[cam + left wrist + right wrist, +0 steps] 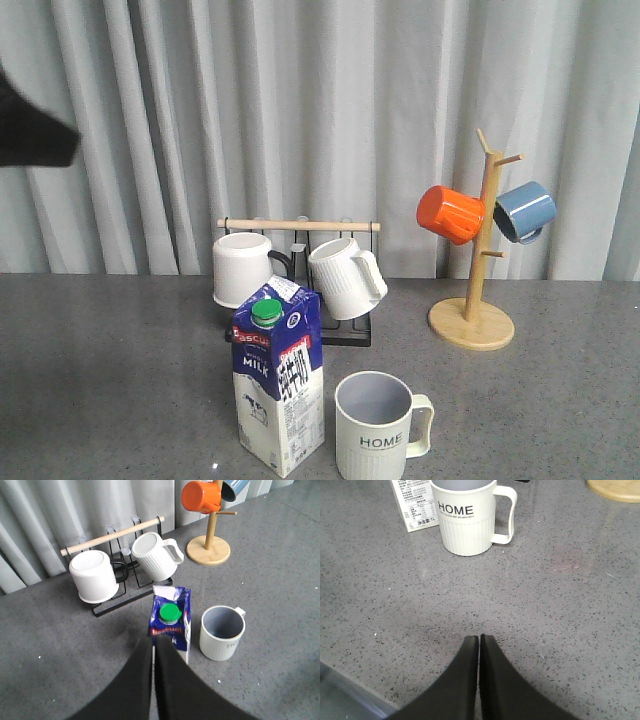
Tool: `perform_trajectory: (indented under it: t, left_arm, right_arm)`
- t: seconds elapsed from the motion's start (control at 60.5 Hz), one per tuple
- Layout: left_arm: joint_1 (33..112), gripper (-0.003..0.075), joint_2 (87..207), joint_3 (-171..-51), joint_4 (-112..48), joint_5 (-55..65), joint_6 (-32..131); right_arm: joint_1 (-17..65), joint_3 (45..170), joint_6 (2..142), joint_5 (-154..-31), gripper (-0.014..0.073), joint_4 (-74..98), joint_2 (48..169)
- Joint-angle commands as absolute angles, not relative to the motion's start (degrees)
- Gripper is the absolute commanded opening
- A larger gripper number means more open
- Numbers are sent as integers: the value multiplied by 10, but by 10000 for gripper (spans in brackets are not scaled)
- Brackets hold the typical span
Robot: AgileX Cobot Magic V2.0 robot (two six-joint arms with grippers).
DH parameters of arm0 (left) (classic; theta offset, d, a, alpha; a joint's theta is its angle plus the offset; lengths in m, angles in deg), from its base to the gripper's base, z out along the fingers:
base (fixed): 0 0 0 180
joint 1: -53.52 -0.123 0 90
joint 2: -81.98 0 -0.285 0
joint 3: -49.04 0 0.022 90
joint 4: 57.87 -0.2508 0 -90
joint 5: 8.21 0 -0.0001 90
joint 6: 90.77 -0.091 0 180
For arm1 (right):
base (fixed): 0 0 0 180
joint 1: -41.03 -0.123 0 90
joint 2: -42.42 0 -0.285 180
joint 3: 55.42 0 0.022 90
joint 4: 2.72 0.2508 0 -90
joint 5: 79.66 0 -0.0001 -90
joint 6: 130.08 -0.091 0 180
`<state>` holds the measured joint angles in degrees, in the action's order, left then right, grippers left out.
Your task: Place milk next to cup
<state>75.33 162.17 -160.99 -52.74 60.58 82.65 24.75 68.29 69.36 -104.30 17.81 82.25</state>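
Front view: cup [374,428] base cut by lower picture edge; milk [279,389] bottom corner barely inside picture. Dark shape [30,125] at left edge cropped, the left gripper. Left wrist view: milk lower body hidden behind left end effector [154,645]; blue mug [234,487] on wooden tree cropped at top edge. Right wrist view: only milk's lower corner [412,505] seen, small print unreadable; cup rim cut off; wooden base [615,489] cropped at corner.

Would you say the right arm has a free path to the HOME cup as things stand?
Probably yes. In the right wrist view only bare table lies between the right gripper, fingers together, and the cup; the milk stands off to the side.
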Motion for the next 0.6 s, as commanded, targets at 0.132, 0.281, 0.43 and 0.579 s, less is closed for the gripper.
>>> perform_trajectory:
  t: [0.132,0.281,0.43,0.579]
  left_arm:
    - [755,-7,1420,-1382,-579,448,902]
    - [755,-7,1292,-1225,-646,423,984]
    - [755,-7,1183,-1132,-637,459,989]
    - [755,-7,1098,-1081,-626,463,996]
  right_arm:
    - [250,699,695,-1007,-5,183,822]
    - [250,699,695,-1007,-5,183,822]
    - [250,699,695,-1007,-5,183,822]
    - [250,699,695,-1009,-5,183,822]
